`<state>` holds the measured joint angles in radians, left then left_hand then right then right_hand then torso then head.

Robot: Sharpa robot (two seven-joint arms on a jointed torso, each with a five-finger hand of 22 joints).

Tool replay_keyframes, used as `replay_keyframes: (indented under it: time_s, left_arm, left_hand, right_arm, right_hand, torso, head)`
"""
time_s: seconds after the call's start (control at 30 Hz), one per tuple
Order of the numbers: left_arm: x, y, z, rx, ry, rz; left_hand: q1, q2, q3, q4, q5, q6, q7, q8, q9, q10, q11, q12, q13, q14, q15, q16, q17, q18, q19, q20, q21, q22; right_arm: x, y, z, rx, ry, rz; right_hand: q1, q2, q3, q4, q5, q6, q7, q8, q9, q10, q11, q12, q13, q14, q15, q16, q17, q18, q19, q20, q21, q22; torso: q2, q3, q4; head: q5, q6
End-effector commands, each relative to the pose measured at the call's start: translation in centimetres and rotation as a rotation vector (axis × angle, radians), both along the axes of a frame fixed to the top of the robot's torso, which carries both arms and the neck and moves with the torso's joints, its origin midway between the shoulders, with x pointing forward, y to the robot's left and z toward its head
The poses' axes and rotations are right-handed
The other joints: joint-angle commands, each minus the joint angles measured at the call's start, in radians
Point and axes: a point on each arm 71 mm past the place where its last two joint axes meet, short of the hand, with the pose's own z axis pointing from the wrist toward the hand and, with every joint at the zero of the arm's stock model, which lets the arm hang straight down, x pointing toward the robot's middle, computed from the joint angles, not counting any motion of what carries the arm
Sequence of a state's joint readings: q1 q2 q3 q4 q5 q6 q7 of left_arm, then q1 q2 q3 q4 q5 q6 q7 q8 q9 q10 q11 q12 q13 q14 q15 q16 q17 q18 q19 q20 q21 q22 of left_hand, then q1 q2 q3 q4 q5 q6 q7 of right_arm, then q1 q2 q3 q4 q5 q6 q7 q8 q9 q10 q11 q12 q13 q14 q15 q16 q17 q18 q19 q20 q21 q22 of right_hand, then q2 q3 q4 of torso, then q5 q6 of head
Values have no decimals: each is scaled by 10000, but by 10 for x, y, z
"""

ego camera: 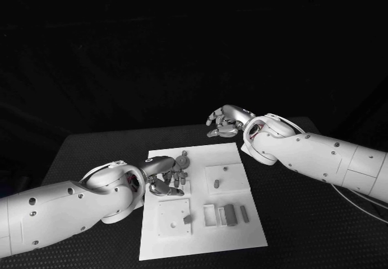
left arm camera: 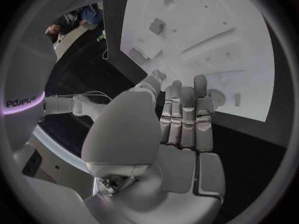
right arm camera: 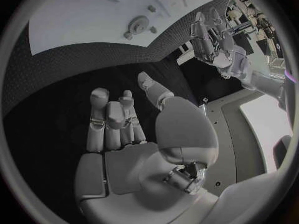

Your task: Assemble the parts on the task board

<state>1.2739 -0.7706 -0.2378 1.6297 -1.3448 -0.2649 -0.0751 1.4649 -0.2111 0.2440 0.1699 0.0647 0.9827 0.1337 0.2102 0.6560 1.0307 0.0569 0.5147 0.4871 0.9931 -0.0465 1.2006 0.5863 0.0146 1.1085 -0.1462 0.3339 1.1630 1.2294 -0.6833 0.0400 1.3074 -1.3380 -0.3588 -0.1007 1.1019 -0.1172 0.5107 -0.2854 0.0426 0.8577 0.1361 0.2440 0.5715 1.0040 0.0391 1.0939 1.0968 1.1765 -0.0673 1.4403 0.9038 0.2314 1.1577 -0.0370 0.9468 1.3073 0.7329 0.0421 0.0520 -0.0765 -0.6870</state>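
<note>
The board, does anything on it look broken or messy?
Nothing looks broken. The board lies flat, its small parts scattered across it. Both hands, left and right, hold nothing.

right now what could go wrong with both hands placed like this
The silver left hand hovers low over the white task board, among loose small grey parts; a sweep could scatter them. The silver right hand hangs past the board's far edge, over the black table, so a blind reach might overshoot.
</note>
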Motion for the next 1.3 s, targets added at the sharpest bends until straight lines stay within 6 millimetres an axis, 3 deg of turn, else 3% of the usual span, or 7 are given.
replay_keyframes:
  time_s: [0.03, 0.37, 0.57, 0.8, 1.1, 1.2, 1.3]
  left_arm:
    - [-12, -11, 0, 460, -665, -977]
    - [-29, -25, -8, 965, 99, -1375]
    - [-33, -29, -16, 1672, 172, -2359]
    - [-37, -32, -20, 2548, 116, -3198]
    - [-34, -26, -30, 3067, 1285, -3516]
    - [-34, -27, -31, 3168, 1227, -3585]
    - [-31, -28, -31, 3172, 1114, -3579]
  left_hand:
    - [-133, -126, -50, 49, -60, 85, -5, 41, -55, 41, 22, 29, -42, -82, -9, 23, -34, 118, -10, 21, -70, 16]
    - [-470, -193, -455, 483, -49, 196, -39, 33, -210, 118, -28, 79, -173, 7, -65, 177, -100, 151, 152, -45, -71, 148]
    - [789, 176, 27, -59, 71, 18, -138, -108, -400, -299, 143, -442, -576, -157, 92, 156, -212, 145, 5, 88, -247, 197]
    - [1115, 302, 404, -751, 49, -254, -329, -281, -603, -700, 259, -900, -927, -445, 213, 105, -309, 111, -211, 220, -467, 205]
    - [267, 571, 1422, -2584, -57, -684, -433, -489, -1060, -1034, 405, -1009, -1142, -792, 369, 103, -478, 68, -318, 369, -813, 231]
    - [-543, 498, 2052, -3396, -113, -926, -504, -542, -1233, -1295, 468, -986, -1150, -973, 436, 131, -517, 92, -389, 425, -892, 340]
    - [-1351, 715, 2482, -4436, -156, -1031, -542, -445, -1296, -1394, 471, -805, -1065, -1002, 441, 228, -538, 141, -355, 447, -889, 526]
  right_arm:
    - [0, -1, -1, -58, 77, 114]
    - [0, -1, -2, -86, 130, 128]
    - [0, 0, -4, -107, 195, 152]
    - [0, -1, -5, -116, 231, 147]
    - [0, 0, -6, -112, 294, 164]
    - [0, -1, -7, -113, 298, 151]
    - [0, 0, -7, -110, 299, 163]
  right_hand:
    - [33, 21, -77, -10, 56, -165, 200, -46, 8, -6, 38, 67, -15, -47, 11, -29, 11, 304, -5, -76, -53, 66]
    - [23, 25, -83, -6, 56, -165, 201, -48, 8, -7, 39, 70, -19, -47, 12, -29, 11, 304, -4, -74, -55, 67]
    - [4, 28, -92, 1, 56, -165, 203, -50, 9, -8, 40, 74, -24, -47, 14, -28, 11, 304, -2, -72, -57, 68]
    - [-14, 31, -100, 7, 56, -164, 204, -51, 9, -9, 41, 78, -29, -47, 15, -28, 11, 304, 0, -69, -60, 68]
    - [-28, 35, -106, 11, 56, -165, 204, -53, 9, -10, 42, 80, -32, -47, 15, -27, 11, 304, 1, -68, -62, 68]
    - [-35, 35, -109, 12, 56, -165, 205, -54, 9, -10, 42, 82, -34, -47, 16, -27, 11, 304, 2, -67, -62, 68]
    - [-38, 35, -110, 13, 56, -166, 205, -54, 9, -10, 42, 83, -35, -46, 16, -27, 11, 304, 3, -67, -63, 69]
  torso:
    - [0, 2, 1]
    - [13, 9, -8]
    - [21, 10, -9]
    - [25, 3, -24]
    - [19, 10, -28]
    - [22, 11, -23]
    - [22, 17, -9]
  head:
    - [-1, -17]
    - [-23, -39]
    - [-17, -55]
    - [-35, -73]
    - [-84, -130]
    - [-100, -140]
    - [-105, -179]
